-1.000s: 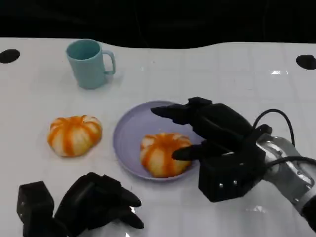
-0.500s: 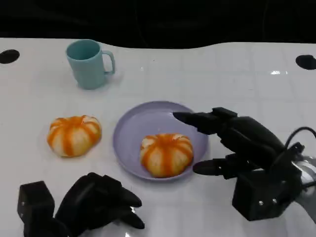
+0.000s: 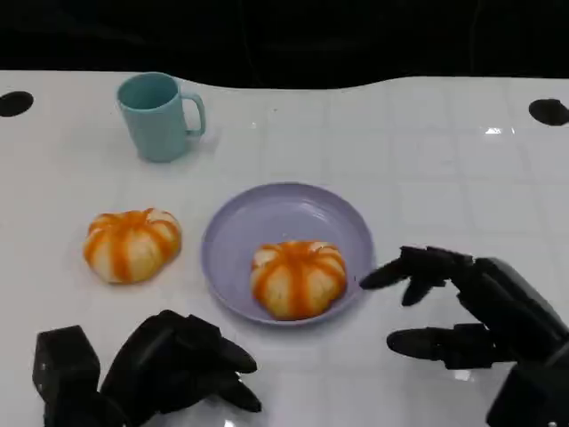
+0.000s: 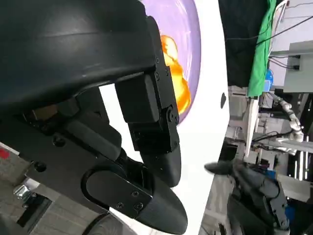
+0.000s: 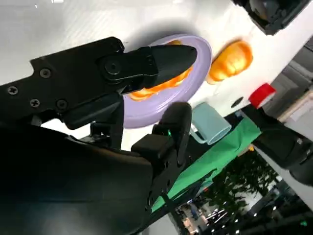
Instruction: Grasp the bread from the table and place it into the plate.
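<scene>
The right hand (image 3: pixel 471 325) sat at the lower right, fingers spread, holding nothing, just right of the round lavender plate (image 3: pixel 267 218). An orange-striped round bread bun (image 3: pixel 297 277) lay in the plate's lower part. The left hand (image 3: pixel 169 369), fingers curled on nothing, rested at lower left, below a second striped bun (image 3: pixel 132 244). A teal mug (image 3: pixel 160 116) stood upper left.

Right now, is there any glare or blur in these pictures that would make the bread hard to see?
Head view: sharp, small glare spot on the table, the bread on the plate clear. Left wrist view: the left hand covers most of the bread. Right wrist view: sharp, the right hand partly covers it.
</scene>
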Controlling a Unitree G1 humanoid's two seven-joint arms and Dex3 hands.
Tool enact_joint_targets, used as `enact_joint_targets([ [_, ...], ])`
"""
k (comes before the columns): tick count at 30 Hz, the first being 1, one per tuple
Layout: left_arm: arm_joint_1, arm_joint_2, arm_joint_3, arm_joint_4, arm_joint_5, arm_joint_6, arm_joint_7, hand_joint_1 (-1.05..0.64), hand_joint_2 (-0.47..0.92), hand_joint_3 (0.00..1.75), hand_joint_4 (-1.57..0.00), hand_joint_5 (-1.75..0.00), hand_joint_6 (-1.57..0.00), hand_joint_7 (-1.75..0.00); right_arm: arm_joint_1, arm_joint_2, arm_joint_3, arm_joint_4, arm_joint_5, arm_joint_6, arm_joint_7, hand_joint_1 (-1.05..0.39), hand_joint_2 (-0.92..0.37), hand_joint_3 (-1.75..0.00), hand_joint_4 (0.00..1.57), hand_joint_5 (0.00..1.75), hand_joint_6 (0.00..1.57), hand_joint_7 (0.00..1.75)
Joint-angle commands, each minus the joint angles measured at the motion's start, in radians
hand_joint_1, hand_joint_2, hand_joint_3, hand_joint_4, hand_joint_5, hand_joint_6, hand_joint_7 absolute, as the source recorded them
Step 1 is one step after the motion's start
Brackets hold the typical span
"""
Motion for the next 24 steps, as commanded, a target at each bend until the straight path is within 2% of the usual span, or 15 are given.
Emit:
enact_joint_targets([
  [1,0.001,0.011,0.005,-0.001,-0.009,0.006,0.001,-1.05,0.76,0.0,-1.57,-0.19,-1.56,-0.01,0.065,0.004,-0.033,-0.056,0.083,-0.007,0.026,-0.49,-0.92,-0.16,0.57,1.74,0.46,1.53],
  [4,0.002,0.012,0.002,-0.002,-0.003,0.001,0.005,-1.05,0.77,0.0,-1.57,-0.2,-1.56,-0.01,0.116,0.014,-0.037,-0.108,0.142,0.037,0.06,-0.44,-0.92,-0.14,0.61,1.75,0.43,1.71],
  [9,0.003,0.009,0.001,-0.009,-0.004,0.003,0.008,-1.05,0.77,0.0,-1.57,-0.21,-1.56,-0.01,0.228,0.029,-0.046,-0.261,0.26,0.223,0.125,-0.34,-0.92,-0.11,0.69,1.75,0.46,1.75],
  [12,0.002,0.012,0.002,-0.007,-0.006,-0.003,0.0,-1.05,0.77,0.0,-1.57,-0.21,-1.56,-0.01,0.279,0.045,-0.05,-0.32,0.301,0.284,0.135,-0.27,-0.92,-0.09,0.72,1.75,0.5,1.75],
  [18,-0.001,0.018,0.004,-0.004,-0.005,-0.003,0.0,-1.05,0.77,0.0,-1.57,-0.2,-1.56,0.0,0.302,0.085,-0.056,-0.302,0.326,0.291,0.136,-0.25,-0.92,-0.1,0.77,1.75,0.55,1.75],
  [24,0.0,0.02,0.003,-0.008,-0.006,0.006,0.002,-1.05,0.77,0.0,-1.57,-0.2,-1.56,0.0,0.285,0.11,-0.07,-0.231,0.327,0.232,0.15,-0.25,-0.92,-0.11,0.81,1.75,0.58,1.75],
])
